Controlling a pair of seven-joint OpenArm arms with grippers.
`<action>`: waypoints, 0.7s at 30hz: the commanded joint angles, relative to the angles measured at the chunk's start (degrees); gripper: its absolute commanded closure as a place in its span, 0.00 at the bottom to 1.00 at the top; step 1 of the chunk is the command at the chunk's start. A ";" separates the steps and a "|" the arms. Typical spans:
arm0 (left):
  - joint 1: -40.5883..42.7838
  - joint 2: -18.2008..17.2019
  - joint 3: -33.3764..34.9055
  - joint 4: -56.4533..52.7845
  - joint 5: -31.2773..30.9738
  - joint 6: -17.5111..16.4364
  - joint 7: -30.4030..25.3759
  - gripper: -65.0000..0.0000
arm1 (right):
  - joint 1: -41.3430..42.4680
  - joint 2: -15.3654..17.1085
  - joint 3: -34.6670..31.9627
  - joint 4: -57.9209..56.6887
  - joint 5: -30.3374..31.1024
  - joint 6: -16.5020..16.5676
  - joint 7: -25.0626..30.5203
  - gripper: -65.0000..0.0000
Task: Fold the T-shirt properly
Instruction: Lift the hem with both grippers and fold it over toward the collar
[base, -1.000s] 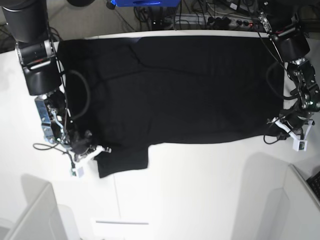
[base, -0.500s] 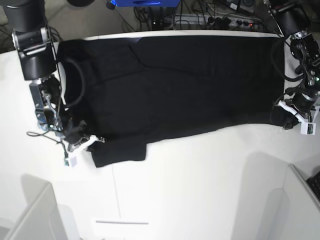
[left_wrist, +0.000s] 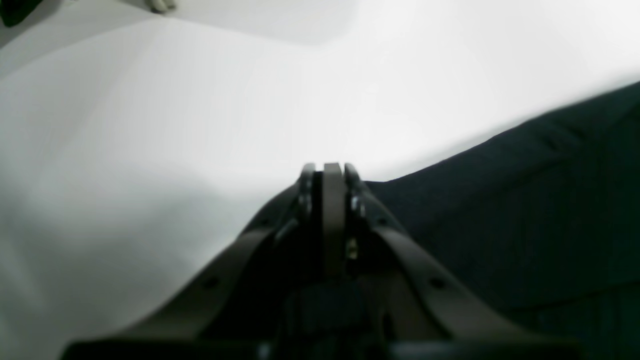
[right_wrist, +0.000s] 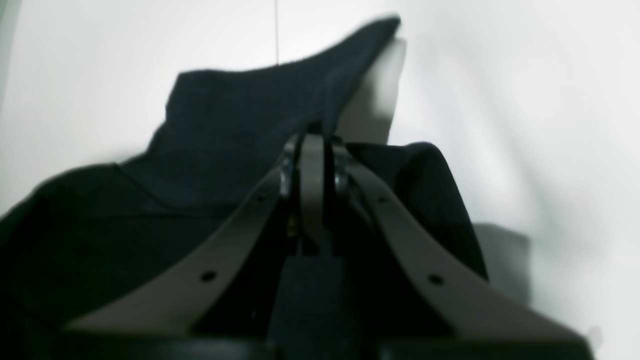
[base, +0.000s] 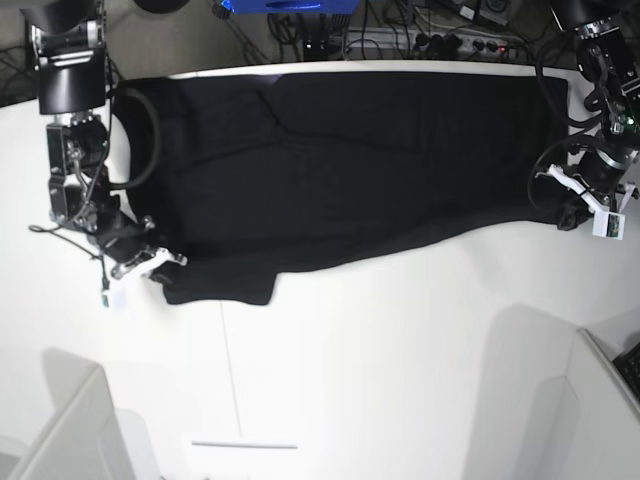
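Observation:
The black T-shirt (base: 340, 170) lies spread plain side up along the back of the white table (base: 380, 380), with one sleeve (base: 215, 287) sticking out toward the front at the left. My right gripper (base: 155, 262) is shut on the cloth beside that sleeve. In the right wrist view its jaws (right_wrist: 312, 140) are pinched together with black fabric (right_wrist: 225, 125) bunched around them. My left gripper (base: 572, 208) is shut on the shirt's hem corner at the right. The left wrist view shows its tips (left_wrist: 326, 169) closed at the edge of the cloth (left_wrist: 525, 210).
White partition panels stand at the front left (base: 70, 430) and front right (base: 600, 400). Cables and a power strip (base: 450, 40) run behind the table, next to a blue object (base: 290, 5). The right arm's cable (base: 150, 140) loops over the shirt's left end.
Both grippers have moved toward the back of the table and outward, pulling the shirt's front edge and sleeve back with them. The cloth now lies tauter.

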 joint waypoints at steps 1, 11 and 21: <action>0.40 -1.12 -0.68 2.00 -0.96 -0.19 -1.44 1.00 | 0.41 0.92 1.40 2.15 0.72 0.38 0.65 1.00; 1.98 -0.07 -6.84 5.42 -1.05 -0.45 6.38 1.00 | -8.91 0.92 6.85 12.79 0.89 0.38 0.30 1.00; 4.09 -0.07 -6.75 8.06 -1.05 -0.45 6.74 1.00 | -16.03 -2.51 14.33 22.11 0.89 0.47 -5.33 1.00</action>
